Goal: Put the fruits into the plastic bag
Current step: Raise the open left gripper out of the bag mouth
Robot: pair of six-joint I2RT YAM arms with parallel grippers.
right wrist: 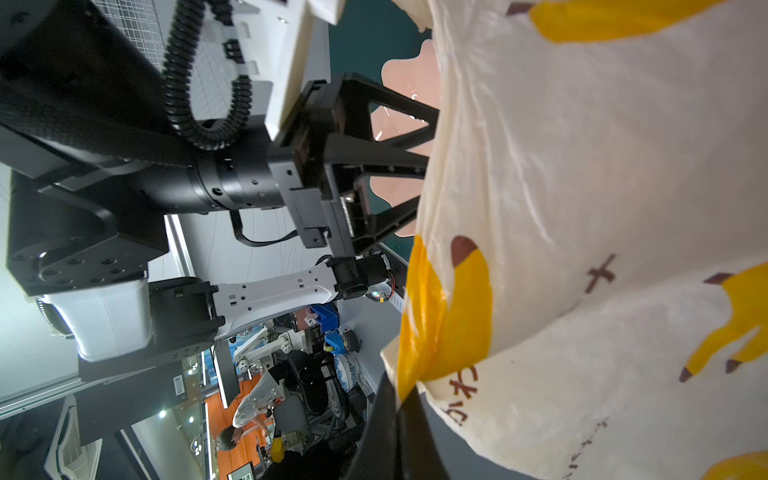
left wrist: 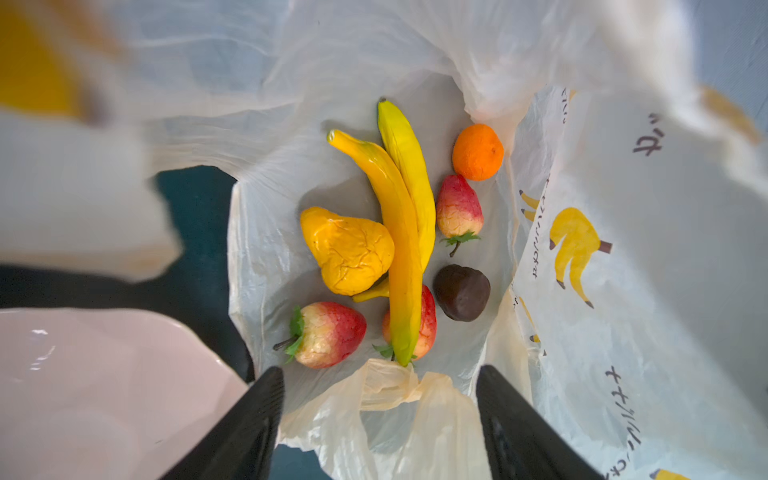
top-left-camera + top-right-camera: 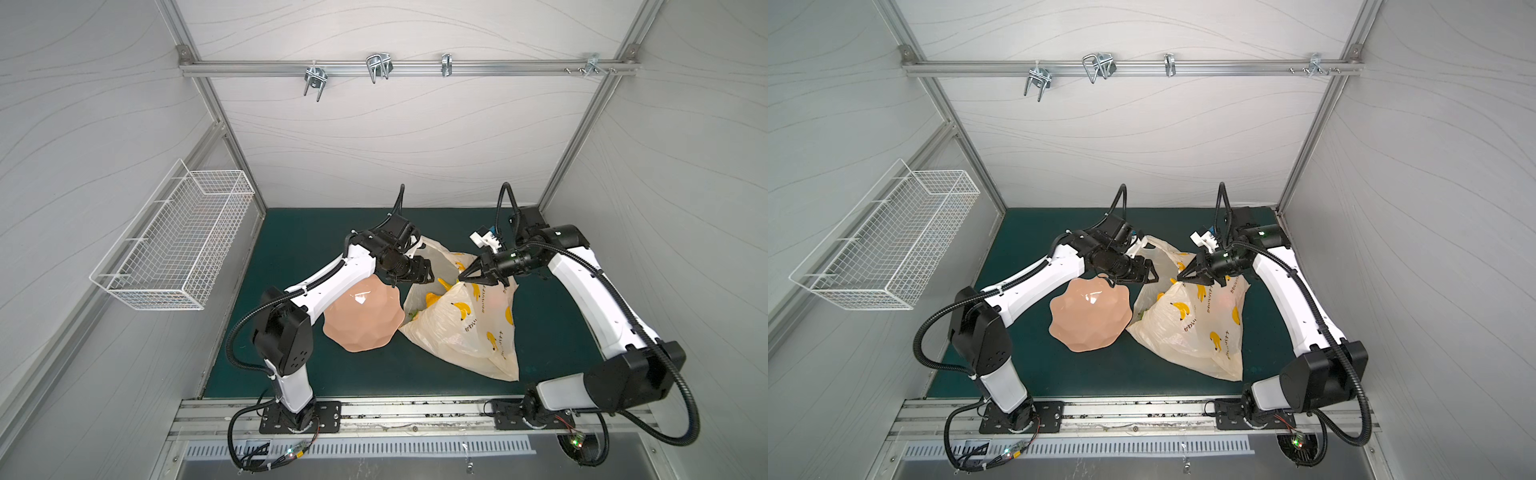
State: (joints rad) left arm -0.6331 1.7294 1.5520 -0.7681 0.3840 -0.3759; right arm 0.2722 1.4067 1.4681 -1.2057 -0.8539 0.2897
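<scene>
the plastic bag (image 3: 465,332) lay on the green mat (image 3: 291,257) at centre right of both top views, its mouth turned toward the pink plate (image 3: 361,320) just beside it at centre. the right gripper (image 3: 461,277) was clamped on the bag's upper rim, jaws together on a fold of film, holding the mouth lifted. the left gripper (image 2: 380,376) hung over the opening with its jaws apart and nothing between them (a crumpled bit of the bag's film lay just past the tips in the left wrist view).

in that view the fruits lay inside the bag on its lower wall. two bananas (image 2: 401,224) overlapped at mid-frame, and three strawberries (image 2: 328,334) lay around them. an orange (image 2: 478,151) sat at upper right, a dark brown one (image 2: 461,293) right of centre and a lumpy yellow fruit (image 2: 347,249) left of the bananas. no fruit showed on the plate in the top views, so the loading looked about finished.

the bag looked thin, soft and slippery. it would likely sag shut if the rim were let go, and a pull on single film might stretch it. a loop handle or a gathered fold of rim seemed the best hold. the fruits looked light and apt to roll toward the mouth if the bag tipped that way.
</scene>
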